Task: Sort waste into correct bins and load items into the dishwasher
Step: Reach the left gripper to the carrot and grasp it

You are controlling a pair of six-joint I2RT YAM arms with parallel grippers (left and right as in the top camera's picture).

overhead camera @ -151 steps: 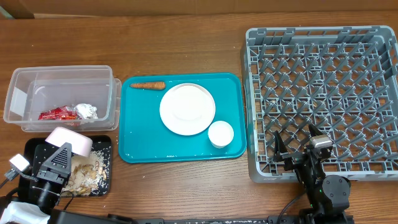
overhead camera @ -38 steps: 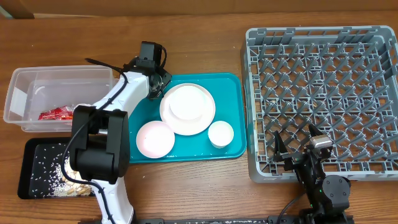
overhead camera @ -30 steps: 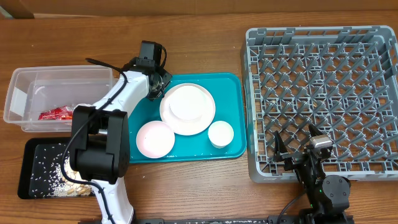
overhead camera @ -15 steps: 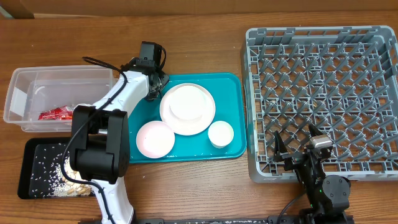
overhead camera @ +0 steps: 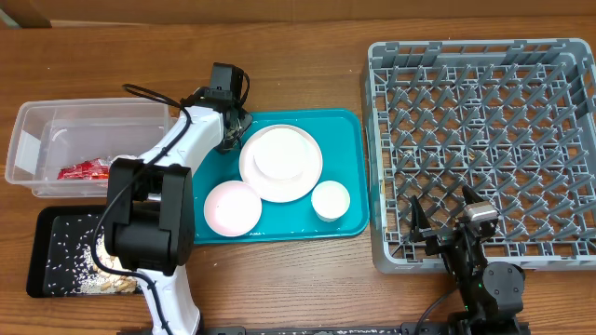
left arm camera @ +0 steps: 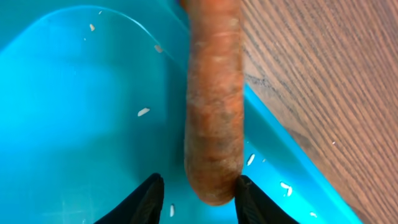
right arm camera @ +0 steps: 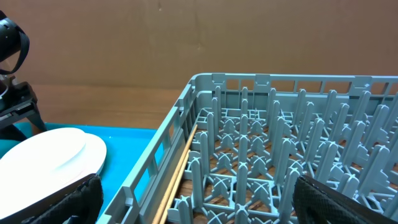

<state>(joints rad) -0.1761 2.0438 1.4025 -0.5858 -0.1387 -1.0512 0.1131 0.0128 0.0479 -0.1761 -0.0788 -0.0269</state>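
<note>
Your left gripper [left arm camera: 199, 183] straddles the blunt end of the carrot [left arm camera: 214, 93]. The carrot lies in the far-left corner of the teal tray [left arm camera: 74, 112], pressed against the raised rim beside the wooden table [left arm camera: 311, 93]. The jaws stand narrowly apart: one finger appears to touch the carrot's side and the other is just off it, so nothing is gripped yet. From overhead the arm hides the carrot.

The step in hand looks like the pick-up of this food scrap. Your next move calls for closing on the carrot, lifting it clear of the rim, and carrying it, most likely, to the black tray [overhead camera: 56, 270] of food waste rather than the clear bin [overhead camera: 88, 126] holding wrappers.

Your right gripper [overhead camera: 443, 216] waits wide and empty at the near edge of the dish rack [overhead camera: 484, 112]. The plate [overhead camera: 280, 163], pink bowl [overhead camera: 232, 207] and small cup [overhead camera: 331, 199] sit on the tray, not yet loaded.
</note>
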